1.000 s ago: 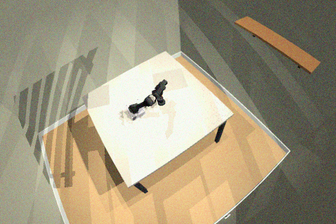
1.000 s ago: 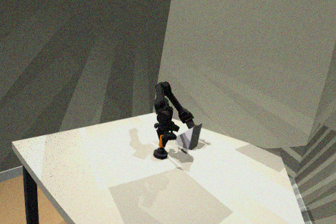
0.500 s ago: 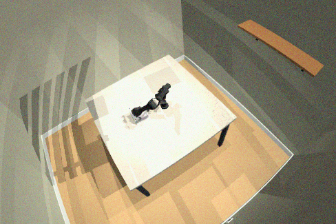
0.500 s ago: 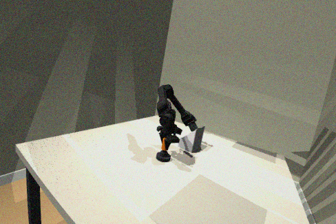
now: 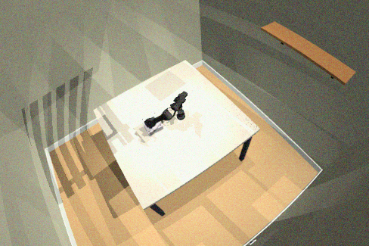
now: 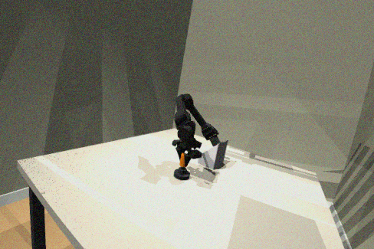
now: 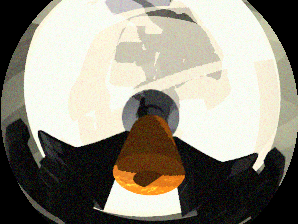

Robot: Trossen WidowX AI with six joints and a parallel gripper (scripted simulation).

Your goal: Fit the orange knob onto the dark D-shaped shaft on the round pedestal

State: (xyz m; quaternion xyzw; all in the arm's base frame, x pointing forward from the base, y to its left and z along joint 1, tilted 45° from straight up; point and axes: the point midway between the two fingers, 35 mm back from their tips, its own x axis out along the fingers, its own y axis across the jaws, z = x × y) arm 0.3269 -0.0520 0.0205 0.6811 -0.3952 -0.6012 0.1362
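The orange knob (image 6: 182, 160) (image 7: 149, 150) stands upright between the fingers of my gripper (image 6: 183, 157), which is shut on it. In the wrist view the knob points away from the camera, toward the round pedestal. The dark round pedestal (image 6: 182, 175) (image 7: 129, 112) (image 5: 181, 116) stands on the table, and in the exterior view the knob is directly above it. The knob's lower end is at or just above the pedestal's top; I cannot tell if they touch. The shaft and its flat side are hidden behind the knob.
The white table (image 5: 181, 158) (image 6: 115, 214) carries the arm. A grey, angled panel-like object (image 6: 220, 155) stands beside the arm's base, to the right of the pedestal in the exterior view. An orange-brown shelf (image 5: 310, 50) is on the wall, far from the arm.
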